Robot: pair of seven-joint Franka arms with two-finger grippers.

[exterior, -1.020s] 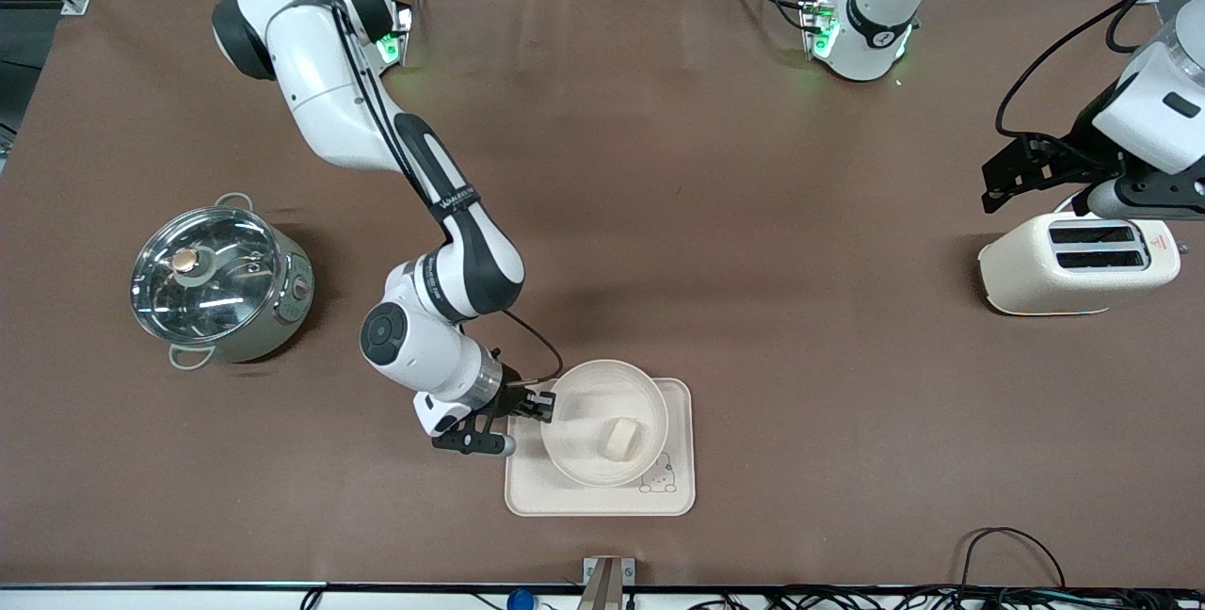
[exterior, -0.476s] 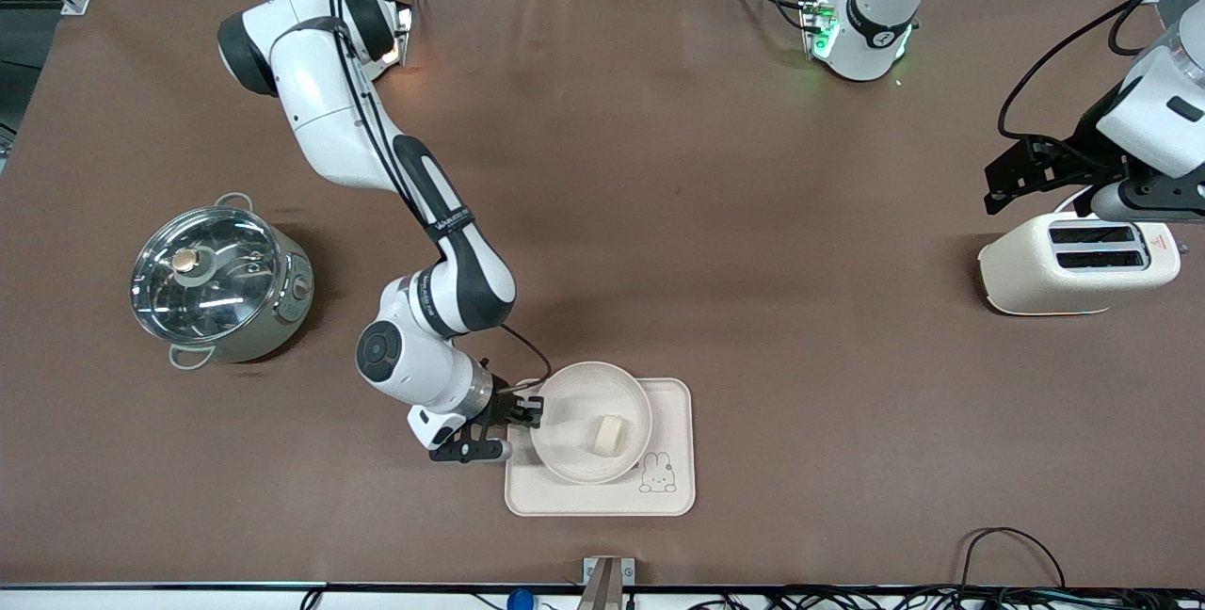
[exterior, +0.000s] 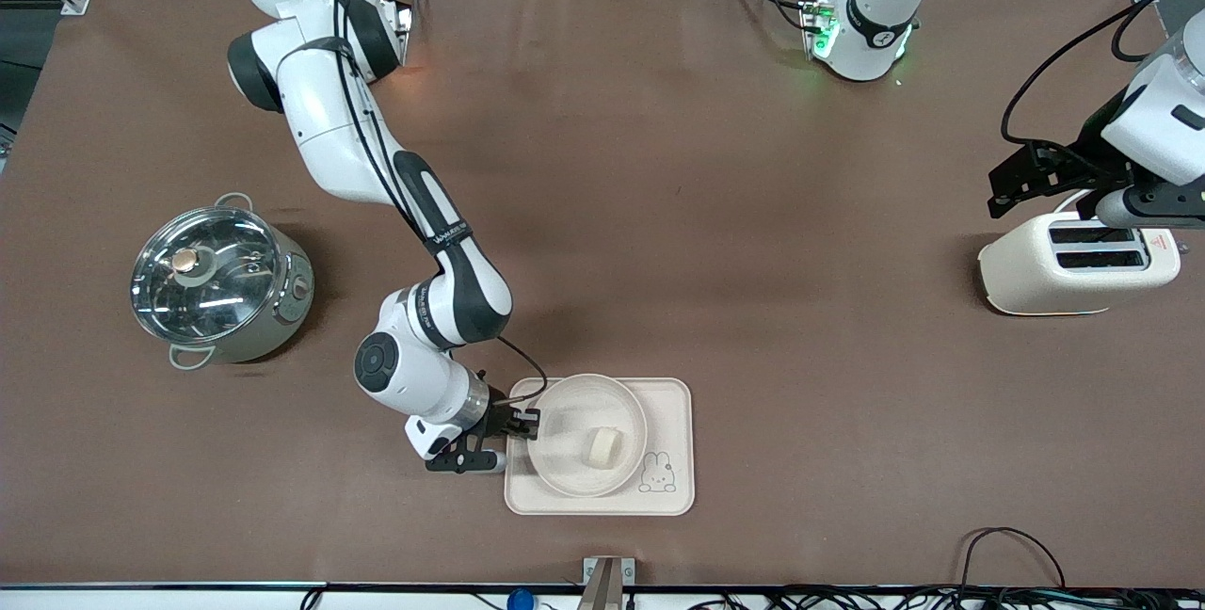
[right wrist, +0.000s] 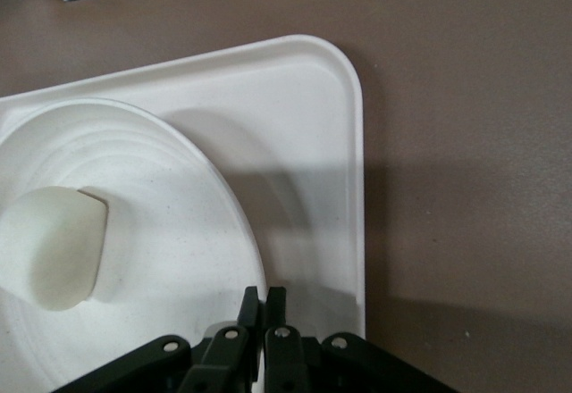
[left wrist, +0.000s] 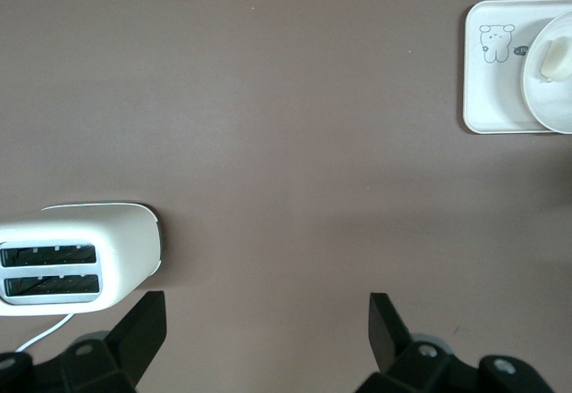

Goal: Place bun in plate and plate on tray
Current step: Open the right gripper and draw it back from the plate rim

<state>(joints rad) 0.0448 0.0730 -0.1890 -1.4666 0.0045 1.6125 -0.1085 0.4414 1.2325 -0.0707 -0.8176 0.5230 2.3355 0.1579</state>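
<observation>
The round cream plate (exterior: 563, 395) is over the rectangular tray (exterior: 674, 403), toward the tray's end nearest the right arm. The small bun (exterior: 603, 446) lies in the plate. My right gripper (exterior: 529, 422) is shut on the plate's rim. The right wrist view shows the gripper (right wrist: 264, 299) pinching the rim (right wrist: 225, 198), with the bun (right wrist: 54, 246) in the dish and the tray (right wrist: 304, 125) under it. I cannot tell whether the plate rests on the tray. My left gripper (exterior: 1012, 184) waits open and empty above the toaster, as its wrist view shows (left wrist: 265, 311).
A cream toaster (exterior: 1073, 264) stands at the left arm's end of the table. A steel pot with a glass lid (exterior: 221, 282) stands at the right arm's end. Cables lie along the table edge nearest the camera.
My right gripper has carried the plate with the bun toward the right arm's end and lower over the tray. The tray's rabbit drawing is now uncovered. The left arm has barely moved.
</observation>
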